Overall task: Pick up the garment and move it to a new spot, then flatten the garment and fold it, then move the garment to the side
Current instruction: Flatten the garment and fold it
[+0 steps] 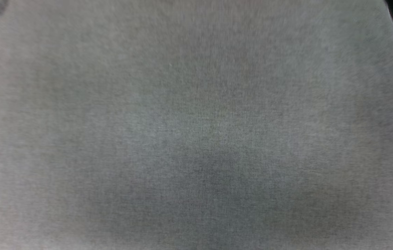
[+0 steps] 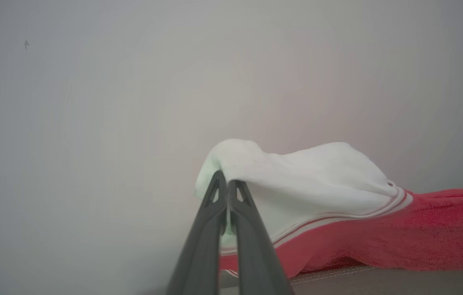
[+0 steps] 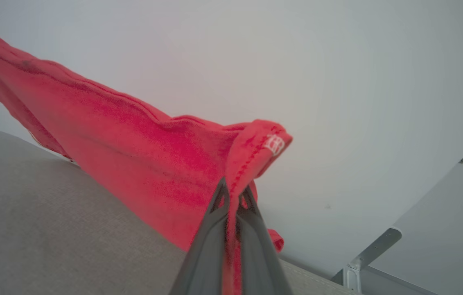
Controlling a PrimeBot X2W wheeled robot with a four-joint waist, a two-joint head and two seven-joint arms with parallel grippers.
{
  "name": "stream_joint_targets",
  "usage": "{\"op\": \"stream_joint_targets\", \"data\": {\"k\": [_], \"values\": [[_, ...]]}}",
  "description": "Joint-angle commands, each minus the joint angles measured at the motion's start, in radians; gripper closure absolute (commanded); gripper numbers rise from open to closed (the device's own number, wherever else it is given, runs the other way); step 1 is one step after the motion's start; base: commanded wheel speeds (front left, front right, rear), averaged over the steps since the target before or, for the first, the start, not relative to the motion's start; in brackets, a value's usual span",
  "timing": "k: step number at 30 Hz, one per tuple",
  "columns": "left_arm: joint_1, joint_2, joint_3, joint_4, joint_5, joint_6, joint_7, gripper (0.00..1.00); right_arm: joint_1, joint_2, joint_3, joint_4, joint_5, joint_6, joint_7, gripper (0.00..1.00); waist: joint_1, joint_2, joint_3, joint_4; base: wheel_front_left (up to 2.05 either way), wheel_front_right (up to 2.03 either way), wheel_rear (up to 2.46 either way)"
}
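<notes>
1. A plain pale wall [image 2: 133, 82] lies behind and above the fingertips of both grippers and takes up most of each wrist view.
2. A grey cloth surface [image 1: 196, 125], woven and slightly blurred, spreads across the head view. In the right wrist view it lies below and to the left of that gripper's fingers. In the left wrist view, a strip of it runs low to the right of that gripper's fingers.
3. The T-shirt [image 3: 133, 143] is bright red and hangs stretched between the 2 grippers, above the grey surface. From the right gripper's tips it runs up and away to the left. From the left gripper's tips it runs off to the right. Its lower edge reaches down to the grey surface, but I cannot tell whether it rests there.
4. The left gripper [image 2: 226, 180] has its 2 dark fingers pressed together, pinching the edge of the shirt's white sleeve [image 2: 296, 176]. The sleeve drapes over the tips and falls to their right. Red and white striped trim marks where the white cloth meets the red.
5. The right gripper [image 3: 233, 188] has its 2 dark fingers squeezed narrow on the shirt's red hem. A fold of red cloth runs down between the fingers.
6. A metal bracket [image 3: 372, 250] sits low to the right of the right gripper, well apart from it.
7. A small white mark [image 3: 275, 144] shows on the folded hem, just above and to the right of the right gripper's tips. It is too small to read.
</notes>
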Motion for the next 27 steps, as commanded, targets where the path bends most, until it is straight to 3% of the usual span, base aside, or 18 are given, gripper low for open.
{"op": "stream_joint_targets", "data": {"k": [1, 11, 21, 27], "values": [[0.024, 0.002, -0.001, 0.001, -0.004, -0.003, -0.001, 1.0, 0.025, -0.022, 0.013, -0.012, 0.018, -0.001, 0.005, 1.0, 0.0, 0.0, -0.12, 0.011, 0.0, 0.0, 0.0], [0.343, -0.009, -0.072, -0.102, -0.077, -0.01, 0.062, 1.0, 0.313, -0.224, 0.169, -0.291, 0.278, -0.001, 0.124, 1.0, 0.0, 0.0, -0.286, 0.047, 0.0, 0.0, 0.0], [0.701, 0.09, -0.113, -0.351, -0.194, -0.01, 0.093, 1.0, 0.638, -0.417, 0.218, -0.556, 0.413, -0.001, 0.134, 1.0, 0.0, 0.0, -0.382, 0.062, 0.0, 0.0, 0.0], [0.932, 0.177, -0.103, -0.566, -0.244, 0.07, 0.098, 1.0, 0.826, -0.492, 0.209, -0.669, 0.457, -0.001, 0.131, 1.0, 0.0, 0.0, -0.408, 0.069, 0.0, 0.0, 0.0]]}}
